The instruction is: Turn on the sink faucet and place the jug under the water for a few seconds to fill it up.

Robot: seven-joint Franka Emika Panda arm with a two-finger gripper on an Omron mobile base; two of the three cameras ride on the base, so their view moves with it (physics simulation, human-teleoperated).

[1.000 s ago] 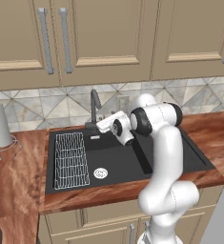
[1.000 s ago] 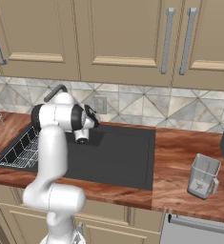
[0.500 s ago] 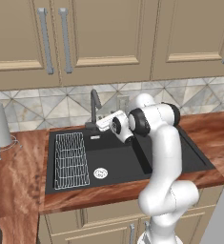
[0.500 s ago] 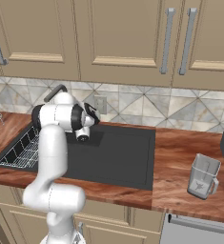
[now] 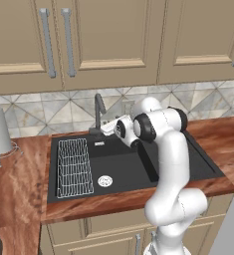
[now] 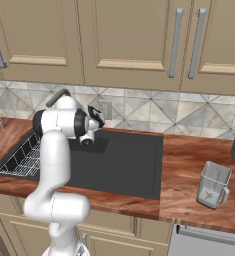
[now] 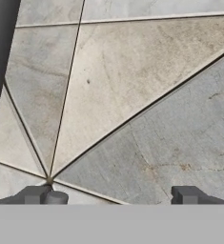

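The gripper (image 5: 106, 128) sits at the far edge of the sink (image 5: 188, 164), just beside the base of the sink faucet (image 5: 97, 113), with its jaws spread wide and nothing between them. In the hand view the 2 fingertips (image 7: 37, 195) stand well apart against the tiled backsplash (image 7: 132, 95), and the dark upright at that view's left edge is probably the faucet pipe. No water shows at the spout, so the faucet looks not yet turned on.

The jug (image 6: 213, 184) stands upright on the wooden counter (image 6: 189, 165) to the right of the sink, well apart from the gripper and near the front edge.

How it will likely handle: the faucet is stiff metal, and its small side lever at the base (too small to make out clearly here) should need only a push, not a squeeze. The jug is clear glass, so I judge it rigid, smooth, slippery and breakable if knocked over or dropped. Empty it should be light; once filled it will be heavier and apt to tip in the grip. Its squarish tapered body looks narrow enough for the open jaws to span across 2 opposite flat sides, high enough to stay clear of the counter; the side handle is the other option but offers less surface.
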